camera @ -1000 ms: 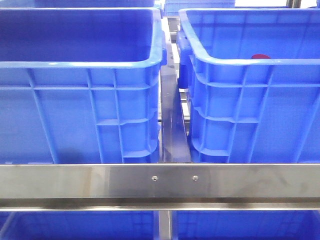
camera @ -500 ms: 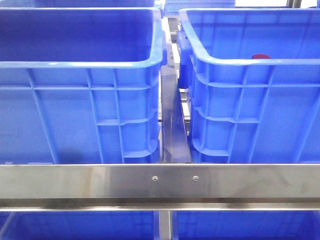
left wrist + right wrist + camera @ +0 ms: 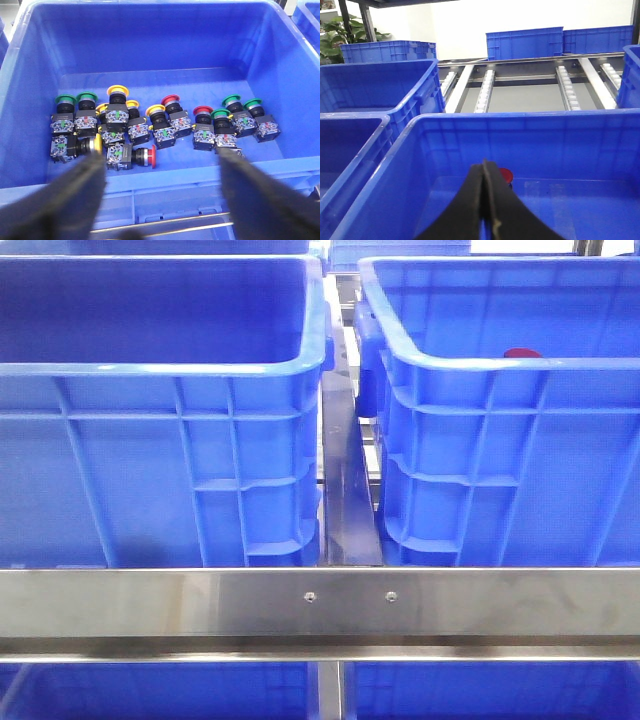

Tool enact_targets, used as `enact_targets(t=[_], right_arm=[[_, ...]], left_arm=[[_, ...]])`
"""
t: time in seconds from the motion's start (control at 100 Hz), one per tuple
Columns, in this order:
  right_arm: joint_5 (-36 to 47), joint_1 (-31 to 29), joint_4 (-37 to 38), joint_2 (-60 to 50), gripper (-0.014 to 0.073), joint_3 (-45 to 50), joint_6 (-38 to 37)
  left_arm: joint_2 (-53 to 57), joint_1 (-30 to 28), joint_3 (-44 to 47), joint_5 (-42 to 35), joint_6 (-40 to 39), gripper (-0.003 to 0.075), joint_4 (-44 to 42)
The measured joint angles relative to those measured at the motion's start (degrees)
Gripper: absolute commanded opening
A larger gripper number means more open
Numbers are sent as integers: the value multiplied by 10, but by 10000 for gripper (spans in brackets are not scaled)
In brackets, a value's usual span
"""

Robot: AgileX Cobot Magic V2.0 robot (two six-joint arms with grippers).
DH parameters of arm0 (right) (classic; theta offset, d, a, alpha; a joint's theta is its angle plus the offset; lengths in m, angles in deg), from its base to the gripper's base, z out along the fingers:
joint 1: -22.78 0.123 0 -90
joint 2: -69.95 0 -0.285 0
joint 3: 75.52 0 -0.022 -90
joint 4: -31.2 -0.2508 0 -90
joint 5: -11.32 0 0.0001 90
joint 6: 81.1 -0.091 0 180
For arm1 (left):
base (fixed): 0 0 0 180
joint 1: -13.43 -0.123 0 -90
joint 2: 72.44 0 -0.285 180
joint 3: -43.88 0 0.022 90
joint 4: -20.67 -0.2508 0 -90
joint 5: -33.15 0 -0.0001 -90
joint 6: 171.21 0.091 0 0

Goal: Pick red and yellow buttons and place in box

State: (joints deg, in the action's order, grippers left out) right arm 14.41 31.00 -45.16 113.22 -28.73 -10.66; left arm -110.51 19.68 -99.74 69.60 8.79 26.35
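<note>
In the left wrist view a blue crate (image 3: pixel 150 30) holds several push buttons with black bodies. Some have red caps (image 3: pixel 170 100), one red one lies on its side (image 3: pixel 150 156), some have yellow caps (image 3: pixel 117 90), others green. My left gripper (image 3: pixel 161 157) is open and empty above the crate's near wall. My right gripper (image 3: pixel 484 165) is shut with nothing between its fingers, pointing toward another blue crate (image 3: pixel 530 130). One red button (image 3: pixel 506 175) lies on that crate's floor beyond the fingertips. Its red cap peeks over the right crate's rim in the front view (image 3: pixel 520 353). No gripper shows in the front view.
Two tall blue crates, left (image 3: pixel 160 440) and right (image 3: pixel 500 460), stand side by side behind a steel rail (image 3: pixel 320 605). More blue crates (image 3: pixel 525 42) and roller tracks (image 3: pixel 485 90) lie behind.
</note>
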Motion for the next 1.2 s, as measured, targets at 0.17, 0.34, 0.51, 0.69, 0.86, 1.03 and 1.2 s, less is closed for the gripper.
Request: enact_targets(t=[0.17,0.34,0.51,0.69,0.86,1.03,1.2], right_arm=[[0,0,0,0,-68,0,0],[0,0,0,0,-68,0,0],[0,0,0,0,-68,0,0],[0,0,0,0,-68,0,0],[0,0,0,0,-68,0,0],[0,0,0,0,-68,0,0],[0,0,0,0,-68,0,0]], left_arm=[[-18,0,-1,-3,0,534,-2],[-94,0,-31,-4,0,534,-5],[-206,0,-92,-4,0,534,-23],[-341,0,-176,-4,0,534,-50],[-457,0,-253,7,0,534,-64],[-556,-1,-316,28,0,534,-78],[-615,-22,-353,28,-5,534,-80]])
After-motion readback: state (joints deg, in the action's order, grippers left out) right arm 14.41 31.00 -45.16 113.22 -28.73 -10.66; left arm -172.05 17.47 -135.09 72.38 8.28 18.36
